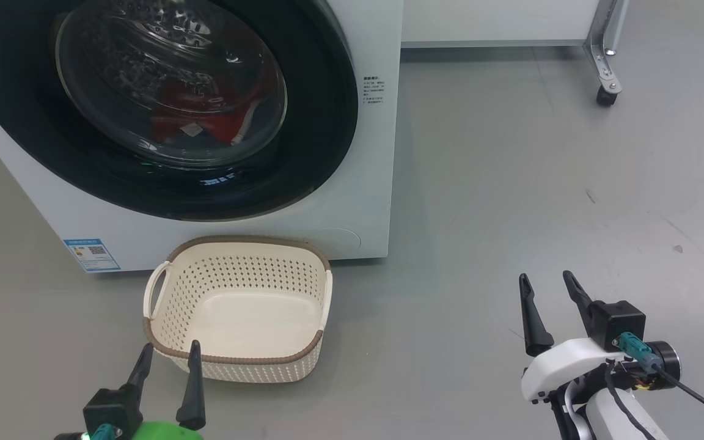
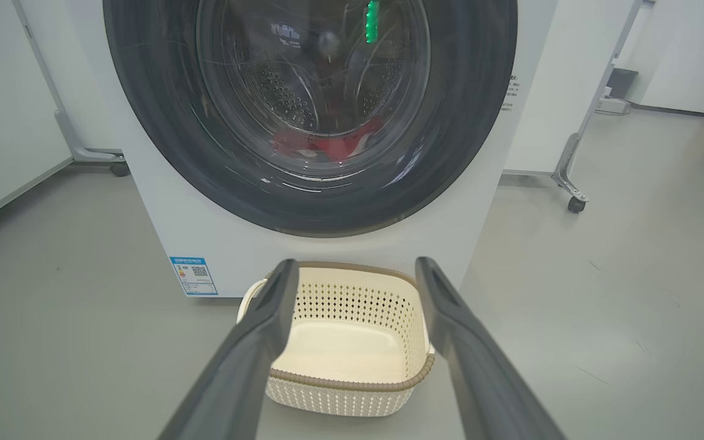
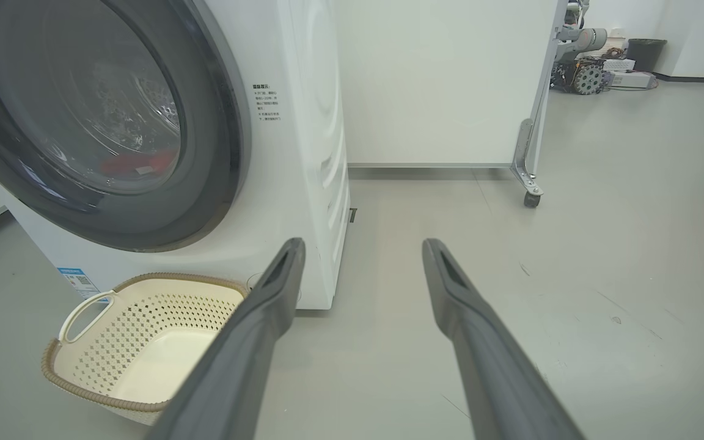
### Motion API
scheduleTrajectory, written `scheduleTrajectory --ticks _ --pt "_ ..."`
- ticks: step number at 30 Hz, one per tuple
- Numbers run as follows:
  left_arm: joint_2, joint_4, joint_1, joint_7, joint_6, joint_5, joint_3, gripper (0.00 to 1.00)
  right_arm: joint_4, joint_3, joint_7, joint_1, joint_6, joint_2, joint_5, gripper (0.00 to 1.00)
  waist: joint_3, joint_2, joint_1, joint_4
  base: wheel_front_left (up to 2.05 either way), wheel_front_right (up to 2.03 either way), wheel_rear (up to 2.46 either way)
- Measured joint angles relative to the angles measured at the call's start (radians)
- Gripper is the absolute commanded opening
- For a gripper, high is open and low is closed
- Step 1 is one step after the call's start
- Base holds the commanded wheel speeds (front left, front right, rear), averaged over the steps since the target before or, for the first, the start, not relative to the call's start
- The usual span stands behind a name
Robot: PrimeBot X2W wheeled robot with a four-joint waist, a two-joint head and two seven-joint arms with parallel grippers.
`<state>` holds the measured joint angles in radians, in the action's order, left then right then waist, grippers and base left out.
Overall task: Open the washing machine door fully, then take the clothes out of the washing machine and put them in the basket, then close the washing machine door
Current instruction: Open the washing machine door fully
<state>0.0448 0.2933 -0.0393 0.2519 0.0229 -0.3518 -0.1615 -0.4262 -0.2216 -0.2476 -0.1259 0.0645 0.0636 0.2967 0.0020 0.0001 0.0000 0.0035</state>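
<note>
One basket [image 1: 248, 370] lengthwise along washing machine [image 1: 367, 183]

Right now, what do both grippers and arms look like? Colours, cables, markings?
Left gripper: two long tapered dark fingers, black base block, teal connector, bright green shell. Right gripper: same fingers and block, white forearm shell, teal connector with black cable. No markings legible.

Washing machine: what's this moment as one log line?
washing machine door shut; red clothes inside; basket empty; left claw open; right claw open
</note>
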Motion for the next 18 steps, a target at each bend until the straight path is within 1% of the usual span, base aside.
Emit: scheduleTrajectory --ticks 8,9,10,11,18 --pt "0.0 0.005 0.001 0.0 0.0 0.0 -0.001 1.0 -0.001 0.0 0.0 0.0 0.0 -0.001 0.0 1.0 0.001 0.0 0.0 0.002 0.0 0.0 0.0" --pt "0.0 0.005 0.001 0.0 0.0 0.0 -0.001 1.0 -0.001 0.0 0.0 0.0 0.0 -0.001 0.0 0.97 0.001 0.0 0.0 0.003 0.0 0.0 0.0" --pt "0.0 0.006 0.002 0.0 0.0 0.0 -0.001 1.0 -0.001 0.0 0.0 0.0 0.0 -0.001 0.0 0.47 0.001 0.0 0.0 0.003 0.0 0.0 0.0" --pt "0.0 0.006 0.002 0.0 0.0 0.0 -0.001 1.0 -0.002 -0.001 0.0 0.0 -0.001 -0.001 0.0 0.0 0.002 0.0 0.0 0.003 0.0 0.0 0.0" --pt "0.0 0.006 0.012 0.0 0.0 0.0 -0.017 1.0 0.01 0.014 0.0 -0.005 -0.001 -0.002 0.0 0.0 0.016 0.0 0.0 0.014 0.0 0.0 0.0"
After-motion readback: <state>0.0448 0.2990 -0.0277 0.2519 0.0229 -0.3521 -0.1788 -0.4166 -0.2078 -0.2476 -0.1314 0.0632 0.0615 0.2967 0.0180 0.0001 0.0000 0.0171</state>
